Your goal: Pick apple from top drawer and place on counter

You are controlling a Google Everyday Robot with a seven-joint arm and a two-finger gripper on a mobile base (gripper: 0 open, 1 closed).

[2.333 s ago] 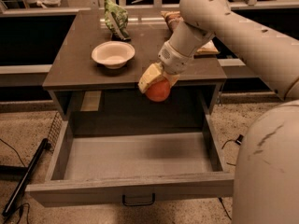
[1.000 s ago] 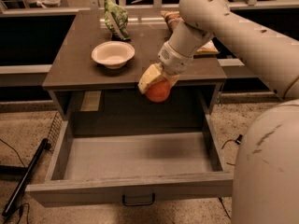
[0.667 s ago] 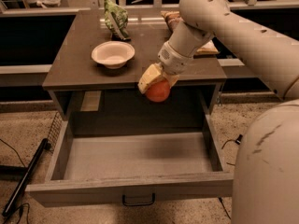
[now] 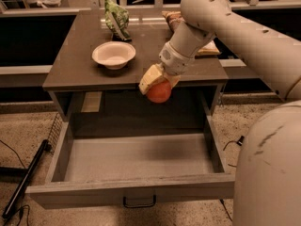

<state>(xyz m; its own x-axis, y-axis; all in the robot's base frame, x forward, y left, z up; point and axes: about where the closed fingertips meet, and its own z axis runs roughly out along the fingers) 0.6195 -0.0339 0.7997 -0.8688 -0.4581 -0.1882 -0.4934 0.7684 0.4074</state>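
My gripper [image 4: 156, 84] is shut on the red-orange apple [image 4: 159, 92] and holds it in the air at the front edge of the counter [image 4: 75, 60], above the back of the open top drawer [image 4: 136, 159]. The apple hangs below the cream fingers [image 4: 149, 78]. The drawer is pulled far out; its grey floor is bare. Its dark handle [image 4: 139, 203] shows on the front panel.
A white bowl [image 4: 114, 54] sits on the counter left of the gripper. A green bag [image 4: 116, 19] lies behind it. A brown packet [image 4: 207, 48] lies at the right, partly behind my arm. A dark pole [image 4: 23, 182] leans on the speckled floor at left.
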